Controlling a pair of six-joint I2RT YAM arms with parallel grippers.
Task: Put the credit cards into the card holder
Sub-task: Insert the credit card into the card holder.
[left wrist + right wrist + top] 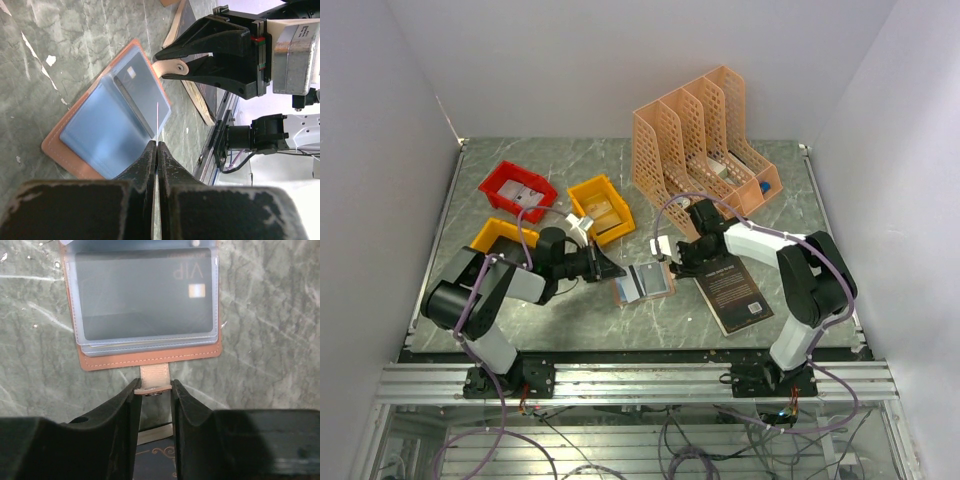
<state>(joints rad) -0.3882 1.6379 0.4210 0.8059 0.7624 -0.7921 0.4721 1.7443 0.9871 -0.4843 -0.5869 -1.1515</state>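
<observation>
While fingers press together on thin credit card (157, 120) seen edge-on, left end effector (157, 144) sits at edge of open card holder (90, 130), card tip over blue inner sleeve. Right end effector (154, 386) pinches strap tab (154, 375) by both edges. Card holder lies flat on green marble bench (270, 340) between arms, pale blue faces up. VIP card (145, 295) sits in clear pocket. Black book (732, 290) just right of it.

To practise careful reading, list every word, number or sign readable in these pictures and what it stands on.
"VIP": on the credit card in the clear sleeve of the card holder, upside down.
Small print above it: blurred.
Cover lettering on the black book: too small to read.
</observation>
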